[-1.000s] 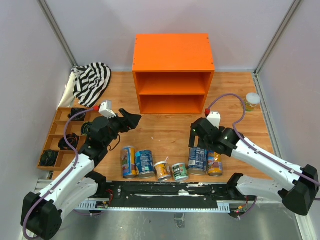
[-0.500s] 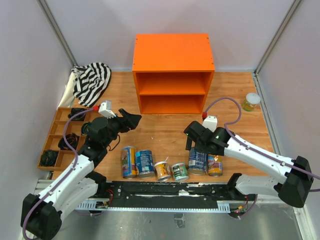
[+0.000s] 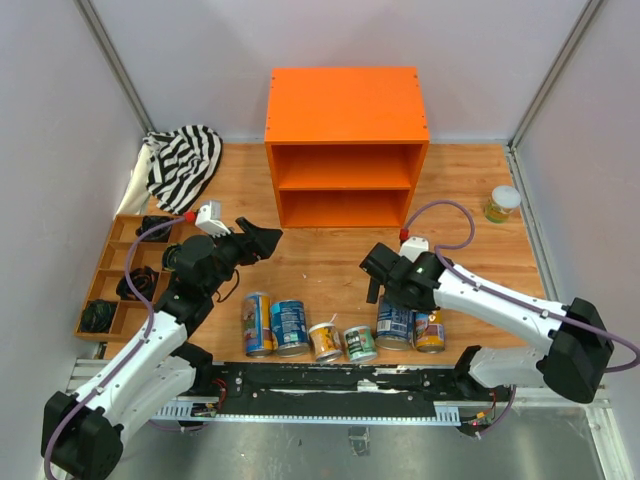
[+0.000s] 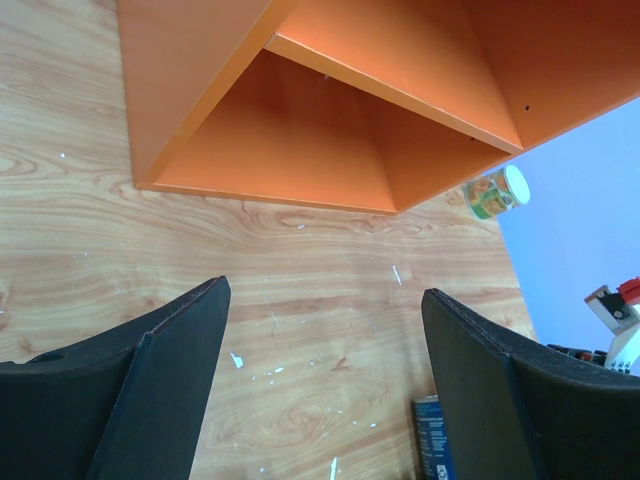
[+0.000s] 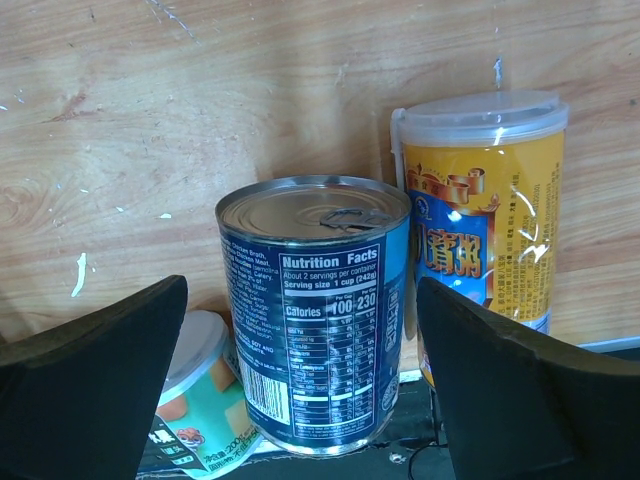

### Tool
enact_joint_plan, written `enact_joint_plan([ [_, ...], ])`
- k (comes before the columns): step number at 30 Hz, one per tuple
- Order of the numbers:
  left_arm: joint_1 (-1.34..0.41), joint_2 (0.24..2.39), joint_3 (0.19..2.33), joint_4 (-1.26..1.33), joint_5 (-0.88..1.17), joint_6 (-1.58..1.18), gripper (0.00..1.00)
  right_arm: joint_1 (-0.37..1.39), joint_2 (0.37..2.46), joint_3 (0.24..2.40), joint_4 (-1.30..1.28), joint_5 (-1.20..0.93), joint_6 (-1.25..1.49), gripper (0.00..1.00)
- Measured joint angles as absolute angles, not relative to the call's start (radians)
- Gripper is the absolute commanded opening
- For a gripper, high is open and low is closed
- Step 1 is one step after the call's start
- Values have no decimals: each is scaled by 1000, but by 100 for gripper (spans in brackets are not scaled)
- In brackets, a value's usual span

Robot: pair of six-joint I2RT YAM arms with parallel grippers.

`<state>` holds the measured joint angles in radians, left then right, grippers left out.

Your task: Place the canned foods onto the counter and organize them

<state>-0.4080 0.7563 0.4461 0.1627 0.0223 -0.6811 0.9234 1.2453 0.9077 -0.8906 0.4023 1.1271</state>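
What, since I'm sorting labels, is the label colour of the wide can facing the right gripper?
The wide can is dark blue, white print; right wrist view.

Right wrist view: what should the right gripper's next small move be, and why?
Probably ease the open right gripper forward around the wide blue-labelled tin with the silver top. It stands centred between the jaws, untouched, with a tall yellow-labelled tin close beside it, so a straight approach seems safest.
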Motion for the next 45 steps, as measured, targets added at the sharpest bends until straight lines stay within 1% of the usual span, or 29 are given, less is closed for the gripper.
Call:
enact_joint_plan([
  [19, -408, 741, 425, 162, 25, -681, 82, 923, 1386, 892, -855, 384, 1126, 98],
  [23, -408, 741, 424, 162, 27, -681, 83, 923, 1412, 887, -838, 384, 1121, 100],
  [26, -408, 741, 424, 162, 28, -681, 82, 923, 1431, 879, -813, 382, 1108, 96],
  [31, -408, 741, 423, 163, 29, -681, 83, 923, 1433, 853, -767, 376, 1073, 81],
  [43, -408, 741, 413, 163, 29, -681, 82, 923, 1303, 735, -576, 357, 913, 25],
  [45, -408, 741, 413, 163, 28, -681, 83, 923, 1299, 729, -546, 345, 882, 23],
])
